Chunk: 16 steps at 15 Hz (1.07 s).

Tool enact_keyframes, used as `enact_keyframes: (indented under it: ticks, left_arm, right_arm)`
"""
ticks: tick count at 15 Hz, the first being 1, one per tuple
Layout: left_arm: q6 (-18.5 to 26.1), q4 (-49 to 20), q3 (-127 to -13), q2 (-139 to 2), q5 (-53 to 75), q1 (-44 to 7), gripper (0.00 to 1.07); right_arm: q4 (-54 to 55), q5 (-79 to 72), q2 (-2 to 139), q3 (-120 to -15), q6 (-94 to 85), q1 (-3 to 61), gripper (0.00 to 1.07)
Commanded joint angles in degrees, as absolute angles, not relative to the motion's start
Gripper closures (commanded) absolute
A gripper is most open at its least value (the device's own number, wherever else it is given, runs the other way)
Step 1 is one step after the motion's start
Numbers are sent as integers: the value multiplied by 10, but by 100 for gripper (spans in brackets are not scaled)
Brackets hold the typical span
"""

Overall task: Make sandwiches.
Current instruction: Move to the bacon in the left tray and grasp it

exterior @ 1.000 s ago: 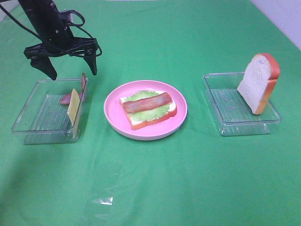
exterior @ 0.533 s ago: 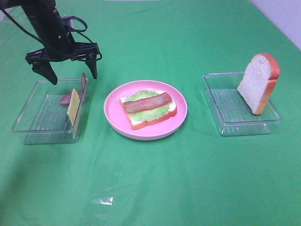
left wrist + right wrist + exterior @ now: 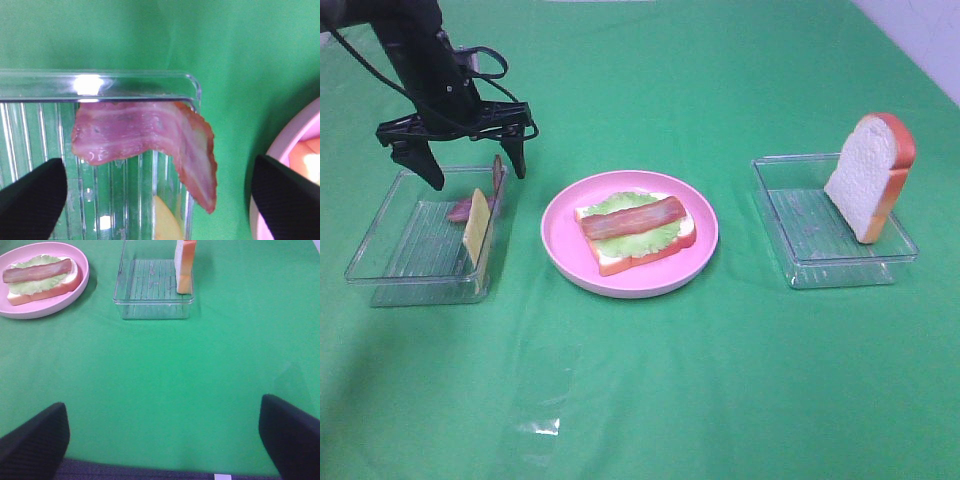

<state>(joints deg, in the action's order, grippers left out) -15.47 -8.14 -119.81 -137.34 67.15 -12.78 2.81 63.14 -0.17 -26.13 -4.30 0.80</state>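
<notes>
Pink-red bacon strip fills the left wrist view, below the open, empty left gripper; only the right wrist view shows the right gripper, open too.

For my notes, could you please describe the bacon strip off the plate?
Start at the clear tray, left on the cloth. The bacon strip rests against its far right corner, by the yellow cheese. It alone is reddish and wavy there.

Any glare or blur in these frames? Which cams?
Left wrist: glare spot on the clear tray's rim; bacon strip sharp, left gripper fingertips blurred. Exterior high: small shiny patch on the green cloth, light otherwise even. Right wrist: no glare, right gripper fingertips soft.
</notes>
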Motion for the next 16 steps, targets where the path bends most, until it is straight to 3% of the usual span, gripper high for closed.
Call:
enact_keyframes:
  ticks: [1, 6, 16]
  left_arm:
    - [-159, -87, -1196, -1376, 666, -129, 30]
    - [-189, -96, -1196, -1378, 639, -129, 58]
    - [-186, -129, -1196, -1380, 627, -129, 63]
  right_arm:
    - [29, 629, -20, -260, -46, 7, 9]
    - [29, 629, -20, -260, -46, 7, 9]
    - [29, 629, -20, -260, -46, 7, 9]
